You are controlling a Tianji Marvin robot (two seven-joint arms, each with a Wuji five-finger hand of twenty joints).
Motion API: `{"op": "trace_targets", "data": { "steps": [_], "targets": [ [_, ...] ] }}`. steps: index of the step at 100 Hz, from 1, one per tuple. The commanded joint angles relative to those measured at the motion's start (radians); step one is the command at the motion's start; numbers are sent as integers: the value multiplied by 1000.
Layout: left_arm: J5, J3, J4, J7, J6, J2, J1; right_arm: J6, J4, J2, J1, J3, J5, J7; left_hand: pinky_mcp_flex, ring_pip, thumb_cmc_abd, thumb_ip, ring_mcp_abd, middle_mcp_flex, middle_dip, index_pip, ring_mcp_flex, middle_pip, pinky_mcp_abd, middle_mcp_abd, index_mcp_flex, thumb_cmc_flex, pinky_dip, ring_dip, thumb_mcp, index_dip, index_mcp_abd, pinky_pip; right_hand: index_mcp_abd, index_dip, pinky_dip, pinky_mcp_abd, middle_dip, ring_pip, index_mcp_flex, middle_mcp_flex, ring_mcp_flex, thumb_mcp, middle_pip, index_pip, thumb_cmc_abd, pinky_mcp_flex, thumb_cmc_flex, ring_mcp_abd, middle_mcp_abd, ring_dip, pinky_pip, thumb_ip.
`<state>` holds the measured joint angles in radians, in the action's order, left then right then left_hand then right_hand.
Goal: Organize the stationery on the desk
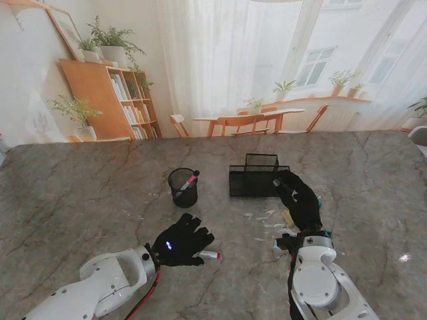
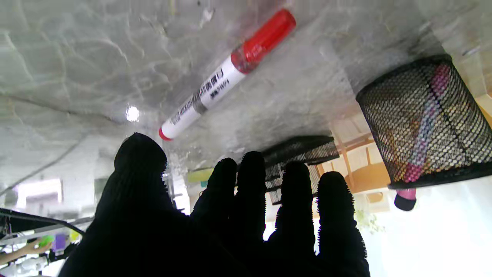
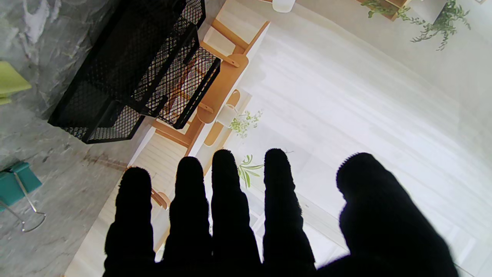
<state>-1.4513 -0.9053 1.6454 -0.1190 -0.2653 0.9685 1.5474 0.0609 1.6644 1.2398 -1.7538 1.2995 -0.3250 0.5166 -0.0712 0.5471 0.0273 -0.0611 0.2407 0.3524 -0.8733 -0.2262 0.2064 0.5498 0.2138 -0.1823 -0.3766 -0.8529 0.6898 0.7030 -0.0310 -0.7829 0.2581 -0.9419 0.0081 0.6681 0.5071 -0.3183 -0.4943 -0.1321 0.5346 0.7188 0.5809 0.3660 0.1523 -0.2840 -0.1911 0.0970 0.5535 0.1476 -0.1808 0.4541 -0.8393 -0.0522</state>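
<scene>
Marker [image 2: 226, 75], red cap, white barrel, lies flat on the worktop [image 1: 80, 193], nearer to me than the cup [image 1: 183, 187] and slightly right of it. In stand view only part of it shows past the left hand [image 1: 181, 241].

Left hand: palm down, fingers [image 2: 251, 181] extended and loosely apart, nothing held. It sits nearer to me than the cup, just beside the marker; contact with the marker can't be confirmed.

Cup: round black mesh, upright, with one pink pen [image 1: 189, 181] leaning inside.

Tray [image 1: 257, 177]: black mesh organiser, right of the cup, well apart from it.

Right hand [image 1: 300, 198]: fingers [image 3: 225, 192] straight and side by side, thumb off to one side, holding nothing. Fingertips are in the air, clear of the tray.

Right of the cup, beside the right hand: yellow item [image 1: 287, 217], small, unidentifiable. Teal binder clip [image 3: 17, 184] on the worktop near the same hand. Small white marks in the worktop's pattern between the two hands.
</scene>
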Motion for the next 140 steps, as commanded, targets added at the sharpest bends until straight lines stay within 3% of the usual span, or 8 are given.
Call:
{"op": "trace_targets", "data": {
  "steps": [1, 33, 46, 55, 65, 76, 122, 140],
  "targets": [
    [3, 12, -19, 11, 12, -2, 2, 0, 3, 4, -4, 1, 2, -7, -8, 17, -25, 14, 23, -15, -13, -12, 6, 18, -16, -3, -19, -32, 16, 16, -10, -8, 35, -25, 2, 7, 0, -11, -10, -5, 18, 5, 8, -32, 11, -10, 24, -1, 3, 3, 2, 11, -21, 20],
    [25, 119, -86, 12, 64, -6, -73, -2, 6, 4, -6, 3, 2, -7, -11, 125, 0, 15, 39, -6, -85, -61, 5, 133, -26, -3, -30, -105, 24, 82, -8, -47, 40, -82, 4, 7, 0, -12, -10, -4, 20, 6, 7, -33, 11, -11, 25, -2, 4, 4, 2, 10, -20, 20],
    [32, 166, -109, 1, 80, -9, -106, -3, 7, 4, -5, 3, 4, -10, -7, 220, 38, 16, 42, 39, -147, -194, 34, 255, -32, 17, -56, -197, 59, 135, -7, -141, 21, -165, 1, 7, 0, -12, -10, -5, 20, 6, 8, -33, 11, -11, 25, -2, 4, 4, 2, 11, -20, 20],
    [39, 192, -123, 1, 89, -10, -121, -4, 8, 4, -6, 3, 6, -10, 10, 270, 133, 7, 37, 84, -166, -318, 67, 318, -37, 34, -80, -285, 81, 156, -2, -252, -10, -205, 2, 7, 0, -12, -10, -5, 20, 6, 8, -33, 11, -11, 25, -2, 4, 2, 3, 11, -20, 20],
    [42, 214, -135, 2, 89, -14, -134, -4, 9, 5, -7, 4, 5, -8, 32, 312, 197, 8, 35, 138, -234, -491, 103, 351, -36, 44, -93, -358, 104, 168, 4, -160, -36, -239, 2, 7, 0, -12, -10, -4, 20, 5, 7, -34, 11, -11, 25, -1, 3, 4, 2, 10, -20, 20],
    [51, 227, -148, 4, 90, -15, -141, -5, 11, 5, -9, 5, 4, -3, 64, 338, 204, 10, 29, 210, -288, -610, 144, 354, -41, 60, -134, -419, 114, 168, 8, -84, -62, -262, 2, 7, 0, -12, -10, -5, 20, 7, 8, -34, 11, -11, 26, -1, 4, 4, 0, 11, -20, 20],
    [112, 293, -194, 19, 81, -13, -194, -10, 17, 8, -13, 6, 8, 5, 140, 358, 216, 28, 33, 300, -235, -692, 233, 393, -35, 92, -205, -360, 134, 163, 22, -46, -44, -290, 5, 8, 1, -12, -11, -6, 23, 8, 11, -34, 12, -13, 26, -1, 4, 5, -2, 12, -22, 21],
    [139, 302, -210, 6, 70, -8, -204, -13, 19, 8, -13, 6, 8, 6, 151, 347, 223, 65, 48, 314, -225, -778, 244, 407, -29, 108, -182, -312, 150, 156, 105, -156, -17, -291, 6, 8, 1, -13, -12, -6, 23, 8, 11, -34, 12, -13, 26, -1, 4, 6, -2, 12, -23, 21]
  ]
}}
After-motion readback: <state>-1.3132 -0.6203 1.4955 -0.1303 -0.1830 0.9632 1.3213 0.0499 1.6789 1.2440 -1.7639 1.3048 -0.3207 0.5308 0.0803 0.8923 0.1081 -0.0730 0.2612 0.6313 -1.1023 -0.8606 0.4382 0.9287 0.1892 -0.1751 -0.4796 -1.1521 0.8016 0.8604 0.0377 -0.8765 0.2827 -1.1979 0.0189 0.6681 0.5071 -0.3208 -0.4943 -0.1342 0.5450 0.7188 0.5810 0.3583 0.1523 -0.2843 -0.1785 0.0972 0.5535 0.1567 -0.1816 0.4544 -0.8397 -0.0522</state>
